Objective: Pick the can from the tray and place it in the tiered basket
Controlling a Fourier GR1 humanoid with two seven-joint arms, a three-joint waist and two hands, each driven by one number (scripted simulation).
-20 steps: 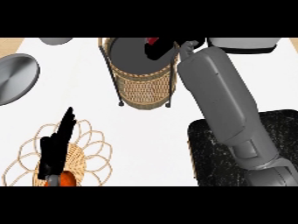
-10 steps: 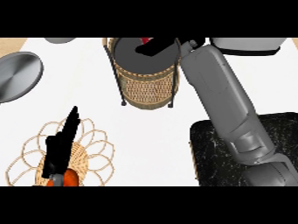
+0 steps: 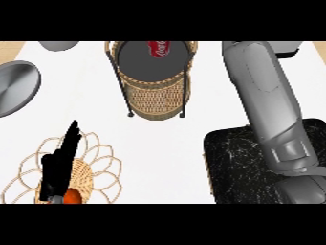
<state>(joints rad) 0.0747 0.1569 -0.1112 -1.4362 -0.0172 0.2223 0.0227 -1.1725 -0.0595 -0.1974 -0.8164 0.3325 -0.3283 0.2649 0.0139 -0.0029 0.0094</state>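
The red can (image 3: 164, 49) lies on the dark top tier of the wicker tiered basket (image 3: 155, 95) at the counter's back middle, with nothing touching it. My right forearm (image 3: 264, 95) rises from the lower right to the view's upper edge, right of the basket, and its hand does not show. The black marbled tray (image 3: 232, 165) sits at the lower right, partly under that forearm, and its visible part carries nothing. My left hand (image 3: 58, 165) rests open at the lower left, fingers straight up.
Under the left hand stands a wire-and-wicker bowl (image 3: 24, 167) holding something orange (image 3: 71, 197). A grey pan (image 3: 8, 88) lies at the left. A grey bowl (image 3: 59, 45) sits at the back left, and a grey object (image 3: 292, 48) at the back right.
The right hand, which was over the basket's top with the can, has drawn away out of view. The can now lies alone on the top tier. The left hand has stayed put.
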